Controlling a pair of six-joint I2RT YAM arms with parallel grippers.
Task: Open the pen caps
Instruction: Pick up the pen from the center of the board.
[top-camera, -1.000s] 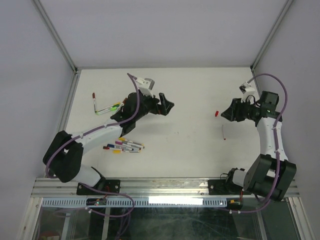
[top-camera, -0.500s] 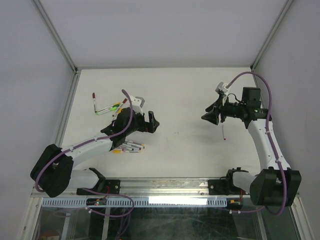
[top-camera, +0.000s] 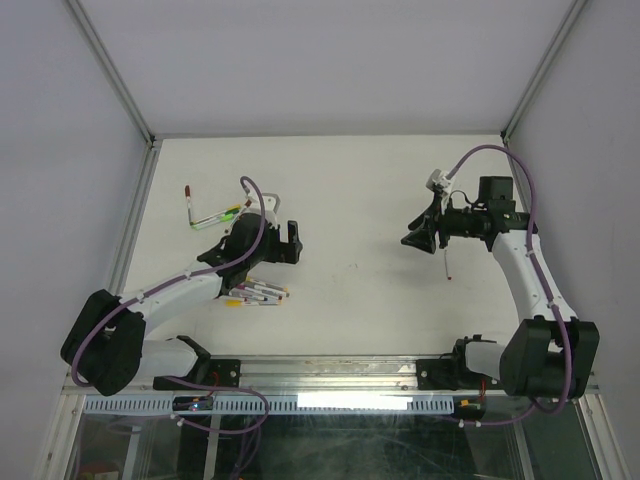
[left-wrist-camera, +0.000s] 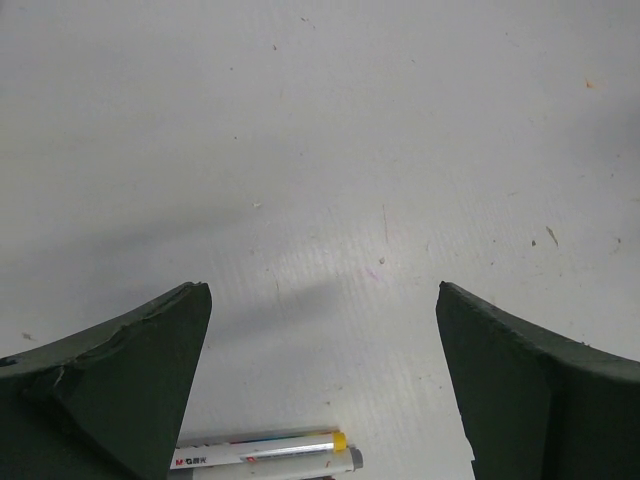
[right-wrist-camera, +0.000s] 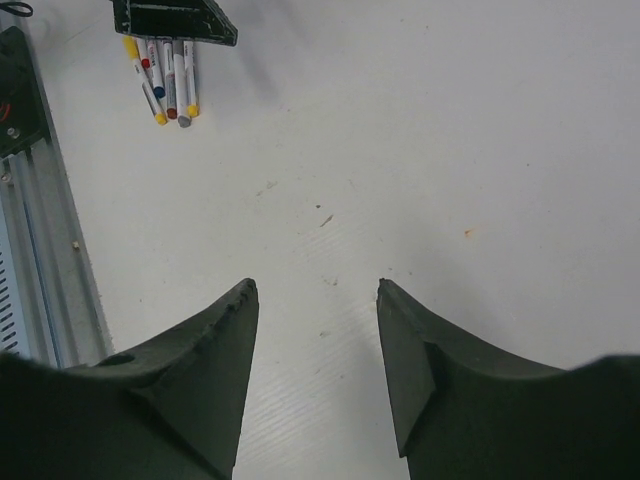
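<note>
left fingers (left-wrist-camera: 140, 380) gape wide and empty, now drawn back beside the pens (top-camera: 258, 292), pen caps (left-wrist-camera: 340, 440) on, heaped by the bench's (top-camera: 350, 180) near-left edge. right fingers (right-wrist-camera: 200, 370), half spread, hold nothing and have swung inward above a lone pen (top-camera: 447, 262); likely that one's done, the heap waits.

A bunch of pens (top-camera: 258, 292) lies on the desk (top-camera: 360, 180) at front left, partly under the left arm. The left pincer (top-camera: 294, 243) is just behind and to the right of that bunch. A second group of pens (top-camera: 218, 216) lies farther back and farther left, near the desk's left edge. On the right, a single pen (top-camera: 447, 263) lies just in front of the right arm's wrist, with the right pincer (top-camera: 408, 240) to its left. The pincers face each other, well apart. A rail (top-camera: 330, 372) runs along the front edge.
</note>
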